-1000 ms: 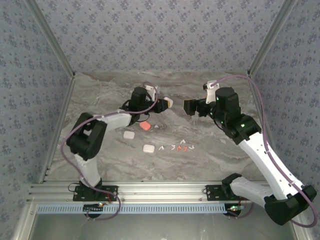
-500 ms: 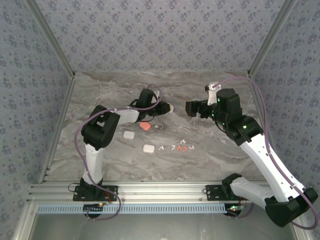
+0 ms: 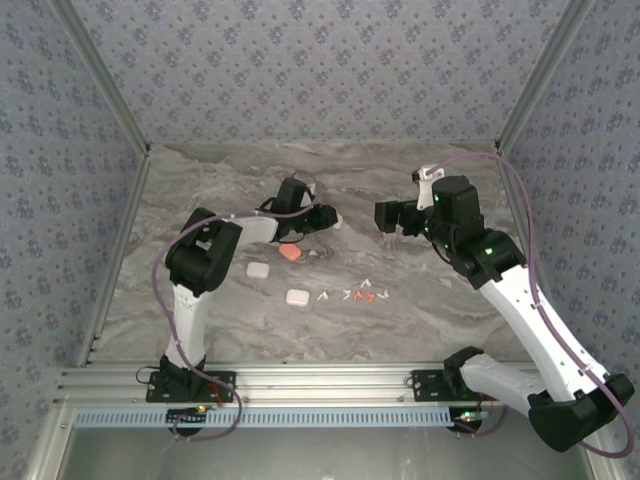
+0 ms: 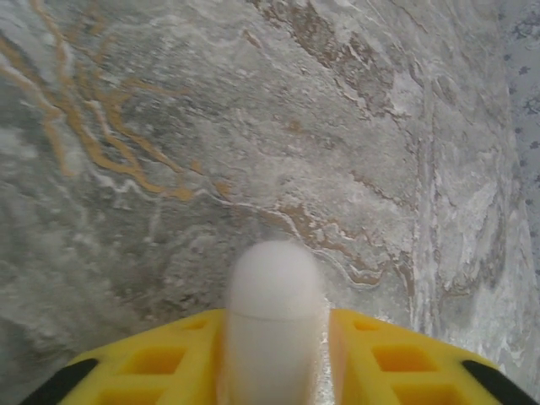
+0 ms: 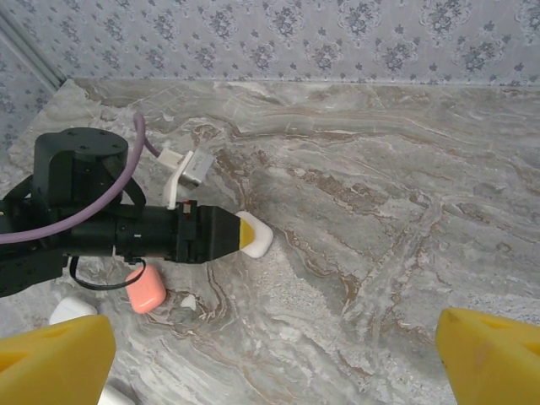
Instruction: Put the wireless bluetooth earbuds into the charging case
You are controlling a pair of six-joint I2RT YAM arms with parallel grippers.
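Centrally, left fingers (image 4: 152, 363) bracket a white case (image 4: 274, 312), grip unclear; right fingers (image 5: 59, 354) gape empty.

Lowers L gripper (image 3: 333, 218) from mid-air to just over table (image 3: 430, 320), white case (image 5: 257, 242) btwn fingers (image 4: 152, 363) now down by its surface. Swings L elbow (image 3: 200, 262) fwd & down, arm stretched out nearly flat.

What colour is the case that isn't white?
Salmon pink. The case shows best in the right wrist view.
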